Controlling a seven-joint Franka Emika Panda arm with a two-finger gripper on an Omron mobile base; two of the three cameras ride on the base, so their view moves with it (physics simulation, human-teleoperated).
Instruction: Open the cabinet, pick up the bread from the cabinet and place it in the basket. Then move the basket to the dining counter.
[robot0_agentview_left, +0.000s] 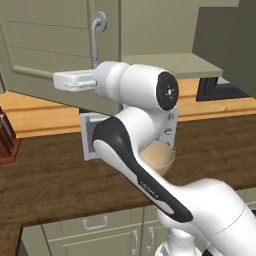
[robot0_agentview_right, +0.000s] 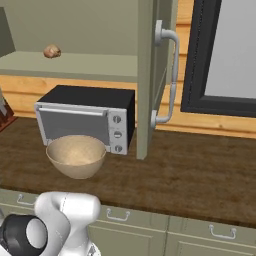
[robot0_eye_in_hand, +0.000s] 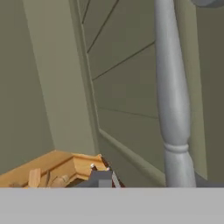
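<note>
Right base view: we see the bread (robot0_agentview_right: 52, 51), a small tan-brown lump, sitting near the left end of the green shelf (robot0_agentview_right: 95, 65) inside the open cabinet (robot0_agentview_right: 75, 25). One sage-green cabinet door (robot0_agentview_right: 152, 75) stands swung out towards us, edge-on, with its long silver bar handle (robot0_agentview_right: 170, 75) on the right face. Under the shelf a black and silver microwave (robot0_agentview_right: 87, 117) stands at the back of the dark wood worktop (robot0_agentview_right: 190, 170). The speckled beige basket (robot0_agentview_right: 76, 155) sits upright just in front of the microwave's door, well back from the worktop's front edge. A black-framed window (robot0_agentview_right: 220, 55) fills the right wall.

In the left base view, our white arm (robot0_agentview_left: 135, 95) reaches left across the other open cabinet door (robot0_agentview_left: 55, 45), and the basket (robot0_agentview_left: 158, 155) peeks out behind the arm. A knife block (robot0_agentview_left: 7, 137) stands at the worktop's left edge.

In the hand view, the door's bar handle (robot0_eye_in_hand: 173, 96) rises close by on the right over the panelled door (robot0_eye_in_hand: 127, 78). We cannot tell whether the gripper is spread or pressed together.
</note>
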